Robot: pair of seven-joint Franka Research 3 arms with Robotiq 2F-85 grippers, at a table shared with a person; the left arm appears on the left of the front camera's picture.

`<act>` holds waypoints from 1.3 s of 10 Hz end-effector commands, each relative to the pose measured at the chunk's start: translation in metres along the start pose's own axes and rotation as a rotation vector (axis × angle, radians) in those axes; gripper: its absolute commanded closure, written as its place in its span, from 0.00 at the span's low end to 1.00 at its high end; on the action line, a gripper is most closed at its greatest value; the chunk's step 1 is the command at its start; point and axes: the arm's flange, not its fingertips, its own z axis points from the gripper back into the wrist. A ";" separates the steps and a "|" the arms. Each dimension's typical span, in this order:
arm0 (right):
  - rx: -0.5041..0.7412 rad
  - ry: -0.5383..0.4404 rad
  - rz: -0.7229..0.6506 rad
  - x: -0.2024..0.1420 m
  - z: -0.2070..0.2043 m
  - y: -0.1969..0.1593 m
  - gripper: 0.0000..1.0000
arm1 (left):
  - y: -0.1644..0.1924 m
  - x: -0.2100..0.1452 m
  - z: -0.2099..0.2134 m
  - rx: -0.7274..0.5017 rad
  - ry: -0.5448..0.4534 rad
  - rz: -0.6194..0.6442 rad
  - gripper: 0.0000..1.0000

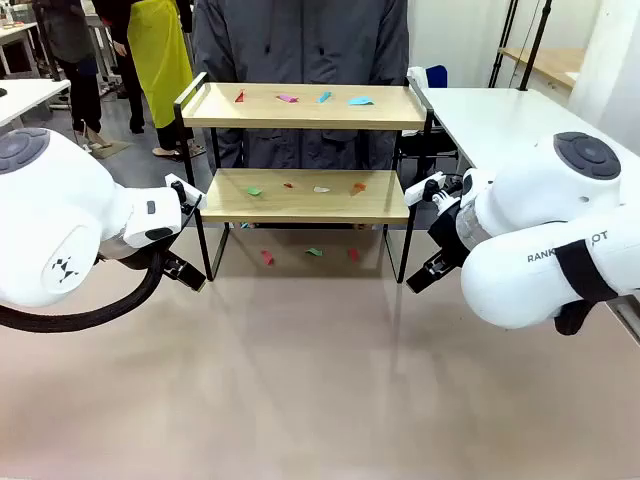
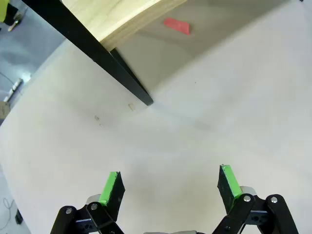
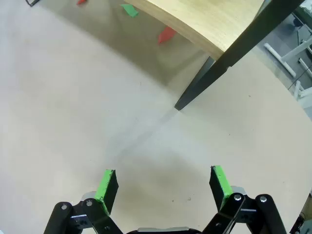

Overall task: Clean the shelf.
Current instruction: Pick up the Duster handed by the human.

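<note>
Two-tier shelf [image 1: 300,121] at far middle of table [image 1: 300,390], long side facing robot, person [image 1: 300,40] standing close behind. Coloured paper scraps [image 1: 287,98] scattered on both boards, few more on table beneath: litter to clear. Near shelf's left front leg [image 2: 122,73], left gripper [image 2: 170,183] low, fingers spread, holding nothing; right gripper [image 3: 163,183] likewise near right front leg [image 3: 214,73], spread, holding nothing. Arms flank shelf, probably so each covers own half. No scrap picked yet
</note>
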 end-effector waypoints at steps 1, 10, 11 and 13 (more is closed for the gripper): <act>0.000 0.000 0.000 0.000 0.000 0.000 0.00 | 0.000 0.000 0.000 0.000 0.000 0.000 0.00; 0.015 -0.037 0.004 0.020 0.015 -0.008 0.00 | 0.000 0.000 0.000 0.000 0.000 0.000 0.00; 0.010 -0.082 -0.014 0.045 0.034 -0.021 0.00 | 0.007 0.012 0.017 -0.006 -0.005 -0.040 0.00; 0.029 -0.152 -0.052 0.074 0.076 -0.053 0.00 | 0.039 0.036 0.064 -0.059 -0.021 -0.099 0.00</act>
